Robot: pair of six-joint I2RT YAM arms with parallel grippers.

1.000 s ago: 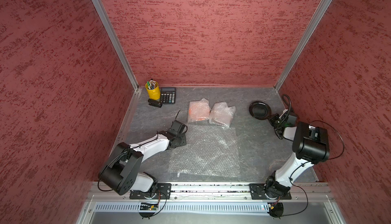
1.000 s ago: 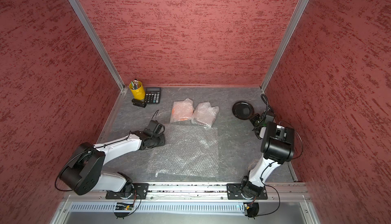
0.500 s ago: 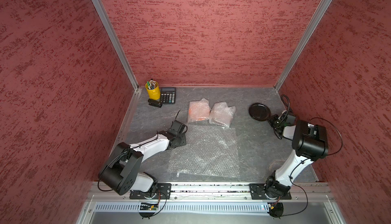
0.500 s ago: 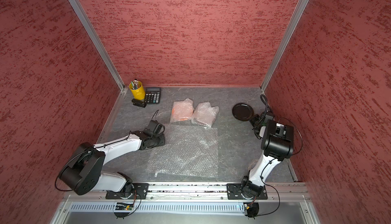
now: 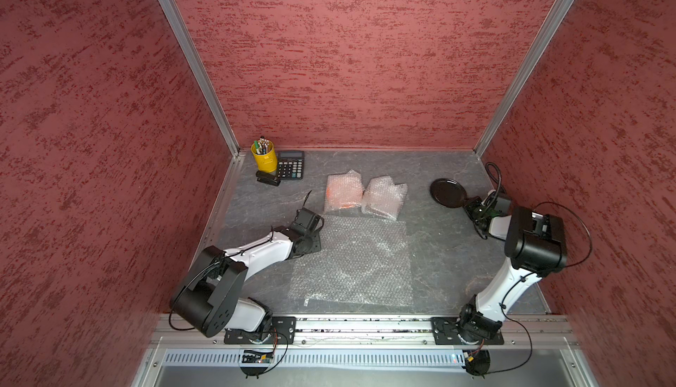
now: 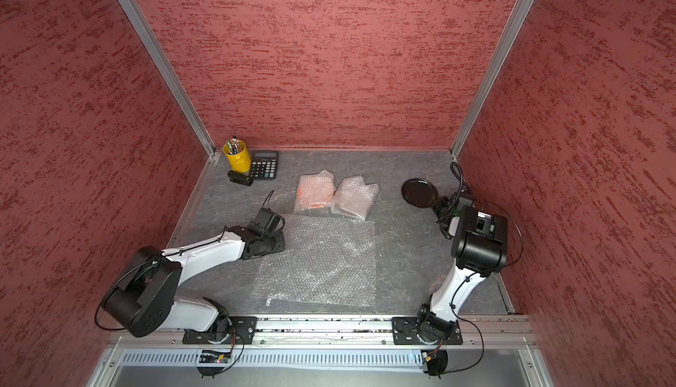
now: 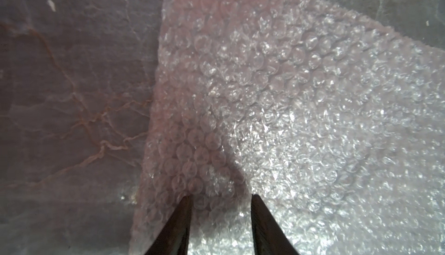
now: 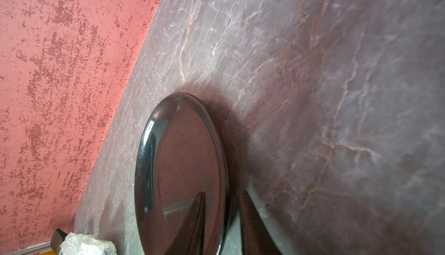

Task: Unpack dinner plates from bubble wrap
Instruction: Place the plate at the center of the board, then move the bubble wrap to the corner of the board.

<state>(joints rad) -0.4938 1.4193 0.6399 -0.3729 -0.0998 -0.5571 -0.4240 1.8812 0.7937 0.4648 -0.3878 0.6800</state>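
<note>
A glossy black dinner plate (image 5: 447,192) (image 6: 419,192) lies bare on the grey table at the back right. My right gripper (image 8: 222,191) (image 5: 470,206) is open, its jaws slightly parted. One finger reaches over the plate's face (image 8: 178,164), the other stands outside the rim with a gap. A flat sheet of bubble wrap (image 5: 358,260) (image 7: 289,121) is spread mid-table. My left gripper (image 7: 221,196) (image 5: 312,244) is open and low over its left edge, holding nothing. Behind the sheet lie two bubble-wrap bundles, one showing orange (image 5: 341,192), one whitish (image 5: 384,196).
A yellow pencil cup (image 5: 264,154), a black calculator (image 5: 290,164) and a small black stapler (image 5: 268,178) stand in the back left corner. Red walls close in the table on three sides. The arm bases sit on the rail (image 5: 365,324) along the front edge.
The right gripper's jaws have parted from the black plate's rim, and the plate lies flat on the table. The left arm has not visibly moved.
</note>
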